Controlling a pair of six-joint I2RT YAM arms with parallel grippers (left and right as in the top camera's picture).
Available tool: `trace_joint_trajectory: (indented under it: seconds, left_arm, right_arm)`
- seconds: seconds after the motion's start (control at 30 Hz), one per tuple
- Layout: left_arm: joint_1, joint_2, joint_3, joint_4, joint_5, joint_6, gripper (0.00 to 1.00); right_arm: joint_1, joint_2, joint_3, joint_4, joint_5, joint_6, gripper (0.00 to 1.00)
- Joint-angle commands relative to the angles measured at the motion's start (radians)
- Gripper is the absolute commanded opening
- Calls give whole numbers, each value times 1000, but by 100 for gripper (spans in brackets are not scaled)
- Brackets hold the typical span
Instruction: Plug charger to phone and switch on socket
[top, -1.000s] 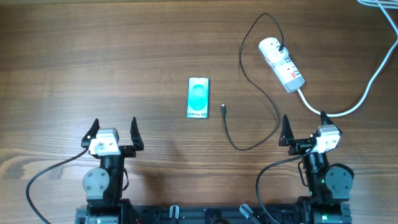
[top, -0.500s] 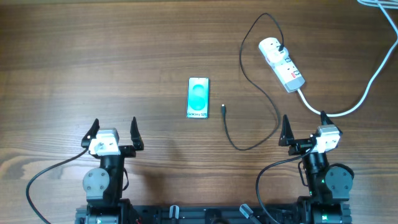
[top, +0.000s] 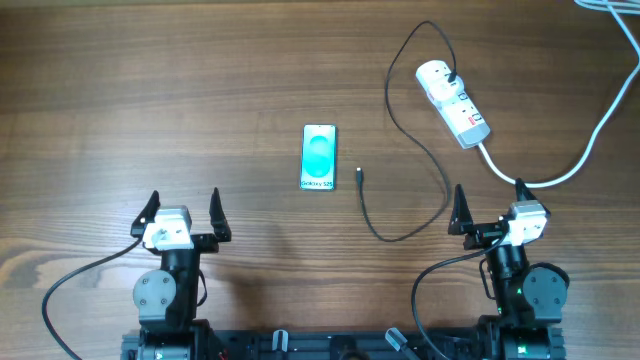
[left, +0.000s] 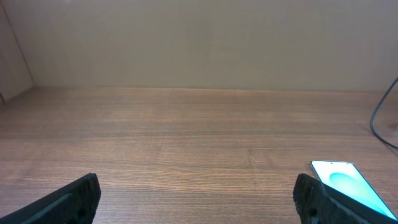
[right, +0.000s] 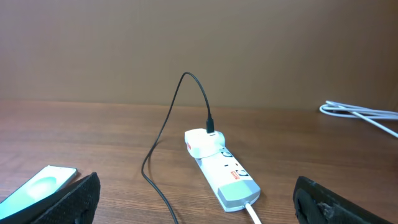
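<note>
- Nearest, at the table's (top: 150, 80) near edge, the left gripper (top: 184, 197) hovers over bare wood with its two dark fingers (left: 69, 200) spread wide, holding nothing.
- Likewise the right gripper (top: 489, 190) has its fingers (right: 65, 200) fully apart and empty. It stands on the right side of the table, just beside the low loop of the charger (top: 386, 239) without touching it.
- Just beyond the grippers, the thin black cable bends back toward the middle of the table. It ends in a small connector tip (top: 359, 176) that lies free on the wood.
- Near that tip, a little to its left and not touching it, the phone (top: 319, 157) lies flat with its cyan screen up. The white band with dark text is at the end nearer the robot. The left wrist camera catches only its corner at lower right (left: 348, 185), and the right wrist camera sees it at lower left (right: 38, 186).
- Farther out on the right, the socket (top: 453, 103) lies slanted on the table, a white strip with red marks on its top.
- At the strip's far end the black plug (right: 211, 128) sits in a white charger plugged into the strip. From there the cable arches up and away, then sweeps down the strip's left side.
- From the strip's near end a thick white cord (top: 560, 178) curves off to the table's right edge.
- Farthest, more white cable (right: 360, 114) lies at the right rear of the table.
</note>
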Motion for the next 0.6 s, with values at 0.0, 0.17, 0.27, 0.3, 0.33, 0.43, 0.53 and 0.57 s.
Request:
trace_joint_trajectory:
  seconds: [0.0,0.17,0.27,0.3,0.33,0.43,0.53,0.57]
  left_arm:
    - [7,-5,-2,0,96,-40,100]
    - [7,-5,-2,143,572,-402,100]
    - [7,-5,-2,120,611,-418,100]
    - [7,-5,-2,120,610,-443,100]
    - [7,-5,-2,146,610,-495,100]
    - [7,-5,-2,458,610,-644,100]
    - [7,-5,37,819,463,-686,100]
    - [7,-5,68,806,441,-686,100]
  right_arm:
    - [4,1,-2,6,14,8,100]
    - [4,1,-2,6,14,7,100]
    - [4,1,-2,6,14,7,100]
    - [4,1,-2,6,14,7,100]
    - [4,1,-2,6,14,7,100]
    - [4,1,-2,6,14,7,100]
    - [4,1,-2,6,14,7,98]
    - [4,1,-2,6,14,8,100]
